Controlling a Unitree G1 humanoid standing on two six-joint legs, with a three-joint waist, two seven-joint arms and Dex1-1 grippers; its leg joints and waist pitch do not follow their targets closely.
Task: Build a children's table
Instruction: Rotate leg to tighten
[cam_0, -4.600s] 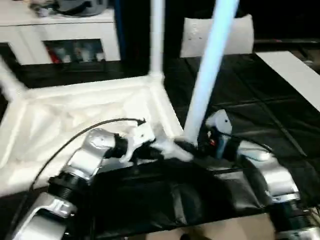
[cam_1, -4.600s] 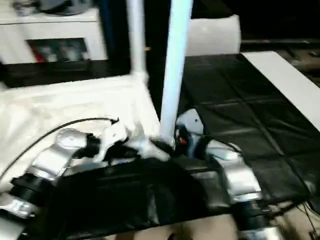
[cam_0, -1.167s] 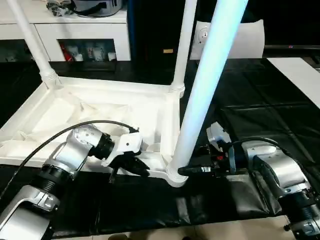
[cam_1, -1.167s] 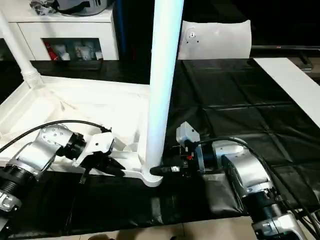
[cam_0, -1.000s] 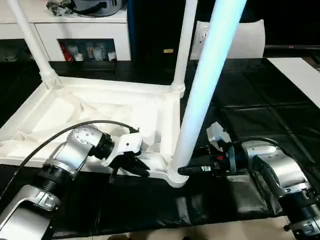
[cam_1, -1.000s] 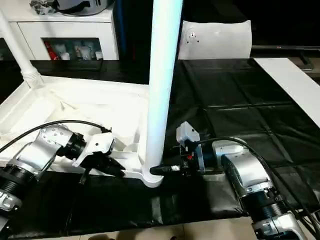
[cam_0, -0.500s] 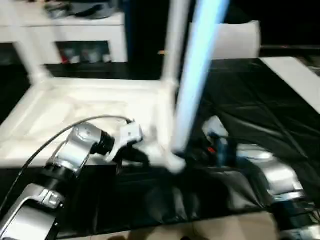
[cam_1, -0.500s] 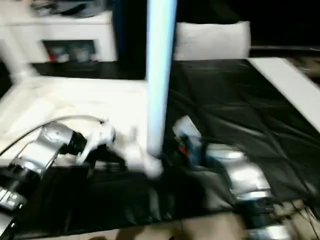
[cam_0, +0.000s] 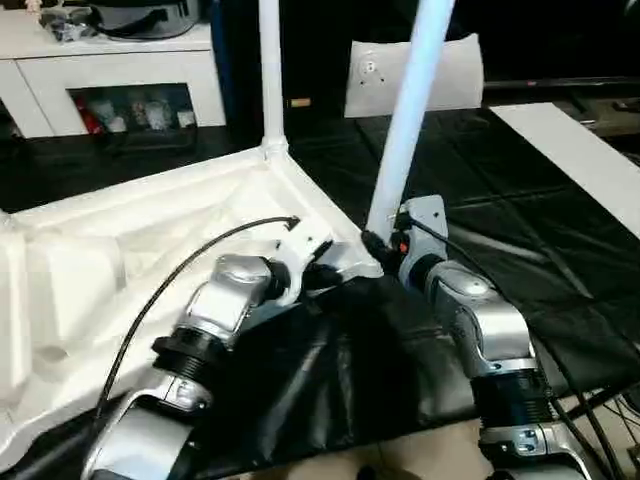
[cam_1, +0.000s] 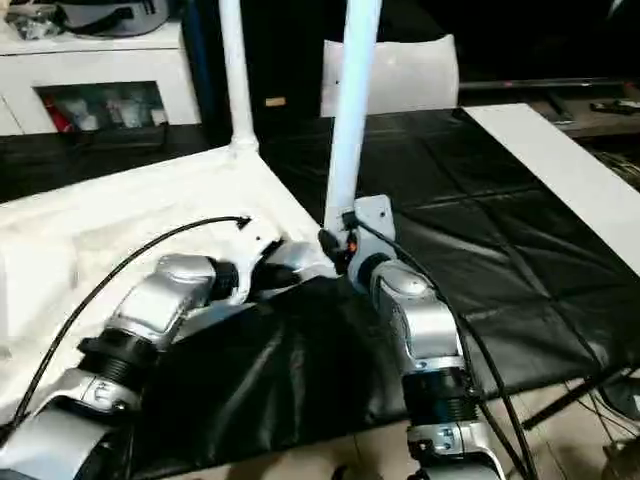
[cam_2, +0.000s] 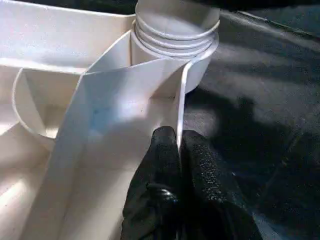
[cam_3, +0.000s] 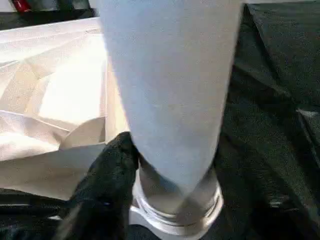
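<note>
Left gripper (cam_2: 177, 150) pinched on tabletop rim (cam_2: 181, 107); right gripper (cam_3: 165, 165) clamped around leg (cam_0: 405, 130) above corner socket (cam_2: 175, 37). Risk: cross-threading, rim slipping.

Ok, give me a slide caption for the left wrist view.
Left gripper pinching the upturned table's thin rim wall beside a threaded corner socket.

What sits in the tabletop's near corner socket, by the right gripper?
A white leg stands upright in the corner socket of the upturned tabletop. Its threaded collar shows at the socket mouth; the end inside is hidden by the socket wall.
</note>
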